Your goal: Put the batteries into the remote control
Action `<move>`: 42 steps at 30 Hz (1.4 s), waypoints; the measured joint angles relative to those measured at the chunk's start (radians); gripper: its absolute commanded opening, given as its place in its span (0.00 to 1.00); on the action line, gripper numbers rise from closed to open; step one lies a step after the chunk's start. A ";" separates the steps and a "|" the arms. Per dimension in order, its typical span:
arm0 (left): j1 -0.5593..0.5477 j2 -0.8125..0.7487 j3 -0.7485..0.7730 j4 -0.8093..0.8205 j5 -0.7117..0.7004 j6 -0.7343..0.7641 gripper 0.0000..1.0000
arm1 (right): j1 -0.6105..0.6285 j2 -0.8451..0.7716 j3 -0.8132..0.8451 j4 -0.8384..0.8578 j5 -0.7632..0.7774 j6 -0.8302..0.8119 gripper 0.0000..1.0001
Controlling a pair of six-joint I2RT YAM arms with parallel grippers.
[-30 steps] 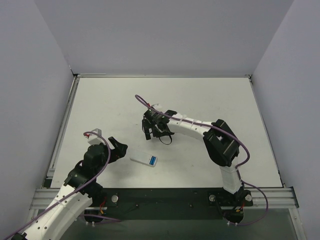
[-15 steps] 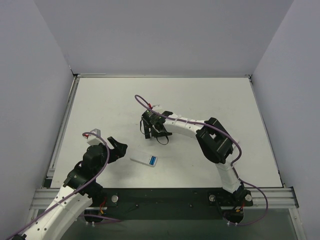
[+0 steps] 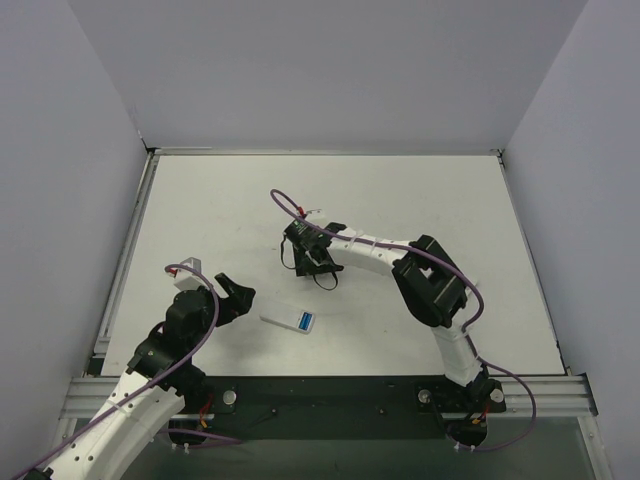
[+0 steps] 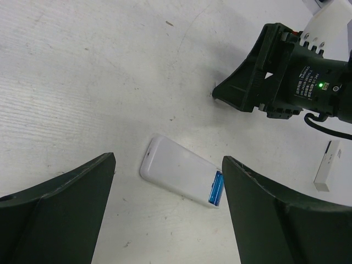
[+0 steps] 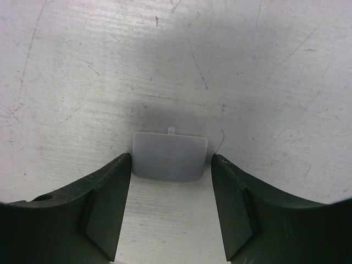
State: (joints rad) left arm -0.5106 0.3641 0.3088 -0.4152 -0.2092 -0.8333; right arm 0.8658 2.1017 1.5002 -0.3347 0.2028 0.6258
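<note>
Right wrist: right gripper [image 5: 171,165] spread, straddling thin pale-grey plastic battery cover [image 5: 170,154] flat on white counter [image 5: 82,66]; closing could skid it; left gripper [image 4: 168,159] also spread.

Smooth plastic remote control [image 4: 177,177], scuffed matt table [image 4: 82,66]

Bare table [image 3: 200,220] between left pincer [image 3: 237,287] and remote control [image 3: 288,318] — right pincer [image 5: 171,165] well beyond

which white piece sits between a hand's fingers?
The small flat pale-grey cover with an edge tab, between the fingers of the right hand. The slim white remote control, blue showing at one end, lies clear of both hands.
</note>
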 measured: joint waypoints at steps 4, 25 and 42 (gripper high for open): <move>0.000 0.000 0.000 0.000 0.001 -0.001 0.89 | 0.000 -0.013 -0.021 0.018 0.003 -0.001 0.54; 0.000 0.009 -0.010 0.008 0.016 -0.002 0.89 | -0.006 -0.045 -0.071 0.040 -0.035 -0.064 0.36; 0.000 0.213 -0.015 0.064 0.080 0.003 0.86 | 0.018 -0.313 -0.305 0.031 -0.222 -0.424 0.22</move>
State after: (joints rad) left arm -0.5106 0.5774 0.2935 -0.3511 -0.1291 -0.8303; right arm 0.8837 1.7889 1.1950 -0.3035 -0.0196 0.2016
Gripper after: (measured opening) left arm 0.873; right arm 0.459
